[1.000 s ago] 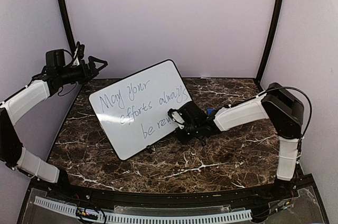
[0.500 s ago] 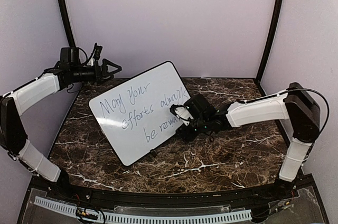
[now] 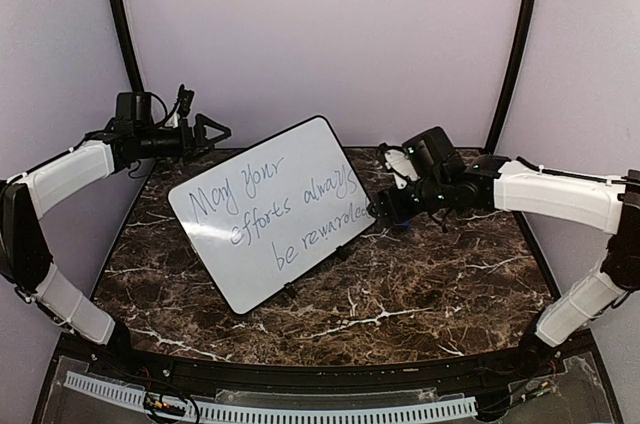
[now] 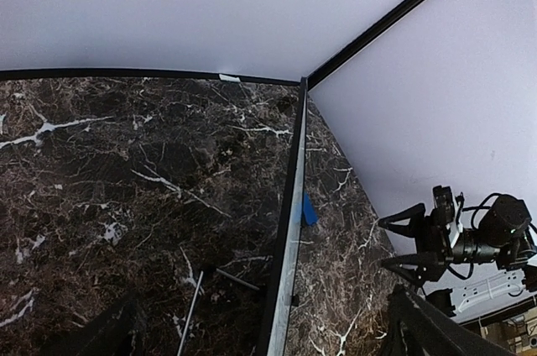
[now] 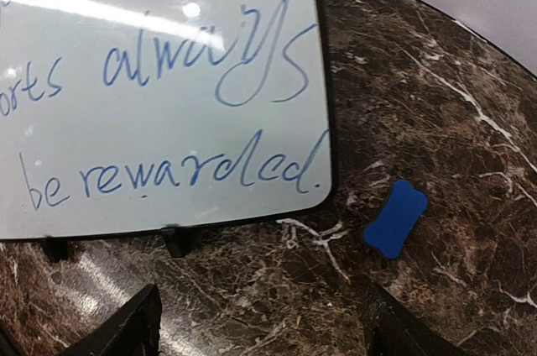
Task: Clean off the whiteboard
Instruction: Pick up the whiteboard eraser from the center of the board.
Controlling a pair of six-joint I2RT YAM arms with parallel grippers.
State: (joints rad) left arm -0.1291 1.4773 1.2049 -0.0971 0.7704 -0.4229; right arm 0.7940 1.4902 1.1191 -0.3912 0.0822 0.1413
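The right hand [image 5: 262, 297] hangs wide open and empty over the marble surface [image 5: 403, 104], just off the lower right corner of the whiteboard [image 5: 159, 79]. A blue eraser [image 5: 396, 219] lies near that corner, apart from the board. The whiteboard stands tilted on black feet mid-surface, covered in blue handwriting. The left hand [image 3: 213, 131], also spread and empty, hovers beyond its upper left corner.

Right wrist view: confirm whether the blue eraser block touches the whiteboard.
No, the small blue eraser block lies on the dark marble tabletop, apart from the black-rimmed white whiteboard.
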